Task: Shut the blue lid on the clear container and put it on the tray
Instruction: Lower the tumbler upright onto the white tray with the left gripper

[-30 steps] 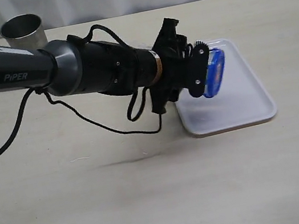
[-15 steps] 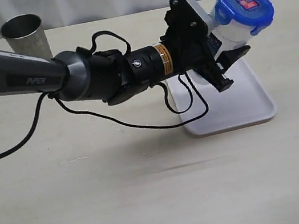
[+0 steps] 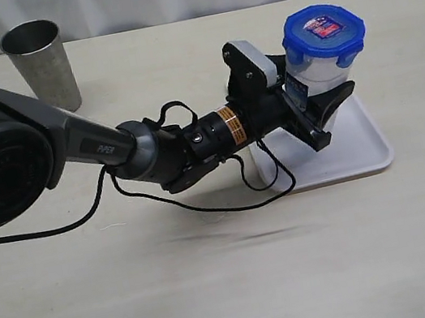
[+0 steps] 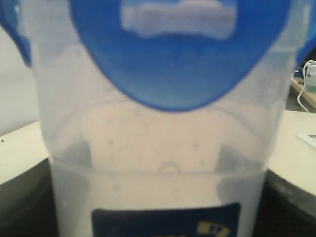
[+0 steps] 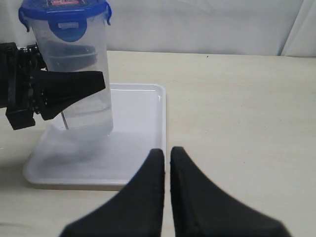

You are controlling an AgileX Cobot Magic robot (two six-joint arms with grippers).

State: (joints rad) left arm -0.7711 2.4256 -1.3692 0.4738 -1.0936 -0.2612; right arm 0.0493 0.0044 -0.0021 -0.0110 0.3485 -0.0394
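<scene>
The clear container (image 3: 315, 77) stands upright over the white tray (image 3: 364, 155), with the blue lid (image 3: 322, 31) seated on its rim and the flaps down. My left gripper (image 3: 321, 111) is shut on the container's lower body, one black finger (image 5: 74, 86) on each side. In the right wrist view the container (image 5: 81, 74) and its lid (image 5: 64, 11) are at the tray's (image 5: 138, 123) far corner; whether the base touches the tray I cannot tell. The container (image 4: 158, 163) and the lid (image 4: 177, 54) fill the left wrist view. My right gripper (image 5: 167, 154) is shut and empty, well away from the tray.
A grey steel cup (image 3: 41, 64) stands at the back left of the beige table. My left arm (image 3: 112, 148) and its loose black cable (image 3: 197, 209) stretch across the table's middle. A white curtain backs the table.
The left gripper has turned the lidded container from lying sideways to upright and brought it down over the tray. The right gripper has stayed shut.
</scene>
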